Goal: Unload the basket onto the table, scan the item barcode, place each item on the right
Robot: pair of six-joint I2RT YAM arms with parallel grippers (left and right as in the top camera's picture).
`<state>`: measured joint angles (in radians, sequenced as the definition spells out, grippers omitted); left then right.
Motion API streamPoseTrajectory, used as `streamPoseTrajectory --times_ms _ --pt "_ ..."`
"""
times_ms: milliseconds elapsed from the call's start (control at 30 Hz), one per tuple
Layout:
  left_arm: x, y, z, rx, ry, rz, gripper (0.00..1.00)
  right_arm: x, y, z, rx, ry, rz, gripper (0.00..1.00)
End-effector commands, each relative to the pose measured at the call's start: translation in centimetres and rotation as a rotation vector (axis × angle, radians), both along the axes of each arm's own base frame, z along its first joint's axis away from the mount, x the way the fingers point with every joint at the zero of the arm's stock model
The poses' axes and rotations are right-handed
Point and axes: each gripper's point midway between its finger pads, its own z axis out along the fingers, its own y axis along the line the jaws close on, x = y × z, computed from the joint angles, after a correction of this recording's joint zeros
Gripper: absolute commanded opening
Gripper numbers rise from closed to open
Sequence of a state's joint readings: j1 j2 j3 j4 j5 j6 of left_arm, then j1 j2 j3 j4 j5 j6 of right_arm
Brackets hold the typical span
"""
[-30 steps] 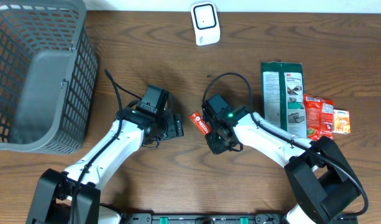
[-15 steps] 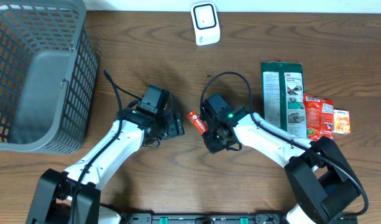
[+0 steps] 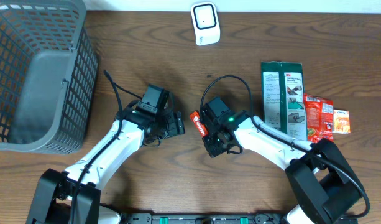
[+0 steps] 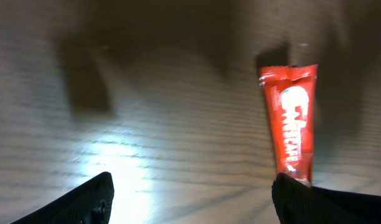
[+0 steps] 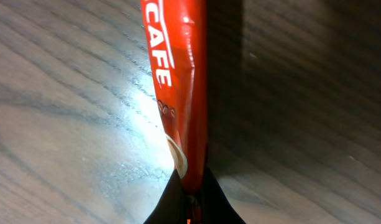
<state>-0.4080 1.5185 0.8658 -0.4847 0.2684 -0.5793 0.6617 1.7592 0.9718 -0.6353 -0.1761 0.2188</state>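
The right pincer is shut tight on one end of a red stick pack. It pinches only the very tip. I think that is so the rest of the pack stays bare and nothing covers the print. The pack sticks out long and flat from the pincer, over the brown worktop. White letters show on the side we can see. No barcode shows on that side, so it may be on the back, or too small to see.

The left pincer is just beside the pack, to its left, and not touching it. Its two dark fingers are wide apart with nothing between them. Its camera looks right at the pack. It seems to wait there so it can help, maybe to take the other end or turn the pack over.

The white scanner stands at the far edge of the worktop, well apart from the pack. The pack has to go up there, with the barcode facing the scanner, so the job is not done yet.

A gray basket sits far on the left, likely for things that are done. A green pack and small red packs lie on the right, waiting.
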Motion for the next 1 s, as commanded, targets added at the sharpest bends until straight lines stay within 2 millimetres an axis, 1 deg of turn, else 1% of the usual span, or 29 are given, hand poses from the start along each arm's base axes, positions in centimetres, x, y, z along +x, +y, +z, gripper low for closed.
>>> streamPoseTrajectory --times_ms 0,167,267,333,433,533,600,733,800,867,967 --pt "0.5 -2.0 1.4 -0.1 -0.031 -0.065 0.82 1.3 0.9 3.0 0.08 -0.061 -0.009 0.01" --pt "1.0 -3.5 2.3 -0.184 -0.059 -0.098 0.82 1.7 1.3 5.6 0.172 -0.086 -0.021 0.01" --pt "1.4 -4.7 3.3 -0.254 -0.085 -0.128 0.82 1.8 1.5 7.0 0.225 -0.09 -0.033 0.01" --pt "1.5 -5.6 4.1 -0.314 -0.098 -0.154 0.82 1.8 1.6 7.5 0.249 -0.092 -0.032 0.01" --pt "2.1 -6.6 5.2 -0.377 -0.135 -0.176 0.83 1.7 1.8 7.7 0.253 -0.095 -0.027 0.01" --pt "2.8 -6.9 5.8 -0.399 -0.163 -0.157 0.82 1.5 2.0 7.7 0.255 -0.094 -0.013 0.01" --pt "3.5 -7.2 6.3 -0.419 -0.185 -0.138 0.82 1.7 2.3 7.9 0.265 -0.106 -0.01 0.01" --pt "4.2 -6.6 6.0 -0.387 -0.185 -0.068 0.82 1.7 3.0 8.3 0.307 -0.104 0.002 0.01" --pt "4.4 -6.4 5.9 -0.374 -0.192 -0.06 0.74 1.5 3.6 8.6 0.341 -0.094 0.014 0.01" --pt "4.4 -6.3 5.8 -0.371 -0.194 -0.058 0.67 1.5 3.6 8.7 0.345 -0.094 0.014 0.01" --pt "4.7 -6.0 5.7 -0.348 -0.205 -0.043 0.65 1.5 3.6 8.7 0.344 -0.093 0.015 0.01"
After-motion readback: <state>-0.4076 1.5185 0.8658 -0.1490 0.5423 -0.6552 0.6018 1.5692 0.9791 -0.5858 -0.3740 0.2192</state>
